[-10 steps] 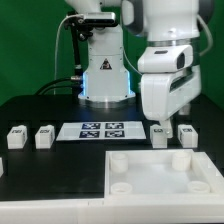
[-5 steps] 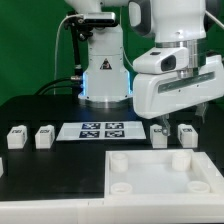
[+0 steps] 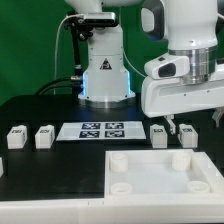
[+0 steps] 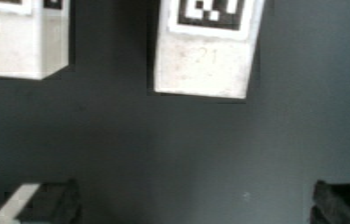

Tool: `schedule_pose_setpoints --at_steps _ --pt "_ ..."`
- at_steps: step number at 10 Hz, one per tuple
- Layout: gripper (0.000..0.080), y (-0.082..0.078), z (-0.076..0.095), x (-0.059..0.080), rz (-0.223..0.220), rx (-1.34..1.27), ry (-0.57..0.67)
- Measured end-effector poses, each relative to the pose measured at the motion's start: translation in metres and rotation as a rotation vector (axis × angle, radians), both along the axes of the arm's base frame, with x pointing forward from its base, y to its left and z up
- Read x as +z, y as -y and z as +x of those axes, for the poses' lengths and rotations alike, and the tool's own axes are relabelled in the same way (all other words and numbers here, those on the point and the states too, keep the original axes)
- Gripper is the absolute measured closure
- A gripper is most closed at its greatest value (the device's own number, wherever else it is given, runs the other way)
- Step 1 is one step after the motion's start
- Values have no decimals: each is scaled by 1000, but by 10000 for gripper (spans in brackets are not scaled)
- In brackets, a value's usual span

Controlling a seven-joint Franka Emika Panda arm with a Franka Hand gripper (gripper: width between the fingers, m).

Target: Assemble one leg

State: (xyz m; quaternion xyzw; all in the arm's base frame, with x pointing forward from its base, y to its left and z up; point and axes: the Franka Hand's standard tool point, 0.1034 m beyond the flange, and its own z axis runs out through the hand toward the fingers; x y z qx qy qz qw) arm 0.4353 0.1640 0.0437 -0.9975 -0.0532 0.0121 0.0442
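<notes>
Hovering over the exterior view's right side of the black table point(image 3: 30, 115), the white two-finger gripper point(image 3: 191, 120) has its dark fingers point(image 4: 39, 202) spread wide apart, with nothing between them. Beneath it stands a small white plastic block-shaped leg point(image 3: 160, 135), with a second leg point(image 3: 186, 134) just beside it. The wrist view shows both clear of the fingers, each bearing a black-and-white square tag. A third leg point(image 3: 44, 136) and a fourth leg point(image 3: 16, 138) stand well apart on the exterior view's left. Between the pairs lies the thin flat white marker board point(image 3: 66, 131); the large flat white panel with round sockets point(image 3: 150, 185) lies nearer the camera
</notes>
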Motion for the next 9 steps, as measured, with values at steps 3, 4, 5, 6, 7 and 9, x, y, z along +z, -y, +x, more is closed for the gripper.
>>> schedule_pose_setpoints --at_steps 3,4,5,6,7,9 --pt "151 1 -14 0 -49 -24 -271" --pt "151 0 -14 0 -61 -38 -361" --pt "151 3 -19 1 -81 -49 -516" --pt "151 3 -14 -1 -89 -48 -599" --pt "151 2 -12 -3 -93 -42 -650" --pt "151 3 -14 -5 -106 -29 -767"
